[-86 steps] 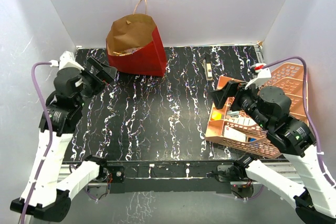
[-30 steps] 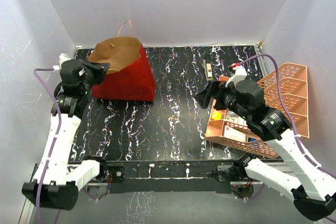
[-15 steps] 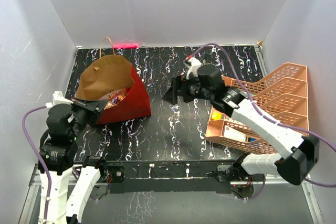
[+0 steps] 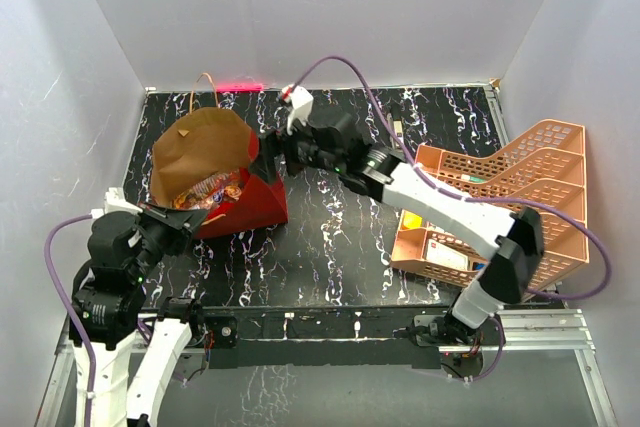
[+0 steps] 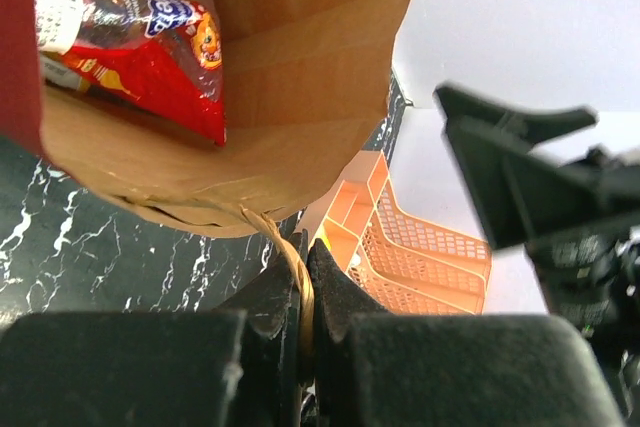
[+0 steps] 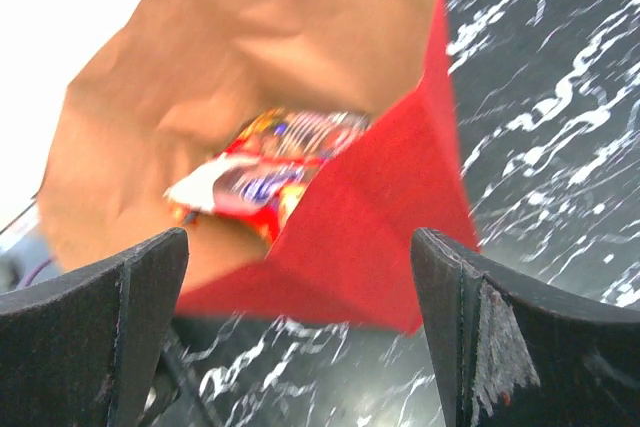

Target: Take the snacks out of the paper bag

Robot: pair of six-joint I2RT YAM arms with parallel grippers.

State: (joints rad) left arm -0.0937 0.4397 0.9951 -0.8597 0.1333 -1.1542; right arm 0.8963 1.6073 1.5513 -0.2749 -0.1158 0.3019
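Red paper bag tilted at far left of table, mouth open, red snacks inside against kraft lining. At near rim, left gripper pinched tight on bag's tan cord handle. At bag's right edge, right gripper spread wide, snacks beyond its tips, untouched.

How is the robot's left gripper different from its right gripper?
The left gripper is pinched shut on the cord handle of the paper bag; the right gripper is wide open and holds nothing. The left gripper sits at the bag's near rim, the right gripper by its far side. Both face the bag.
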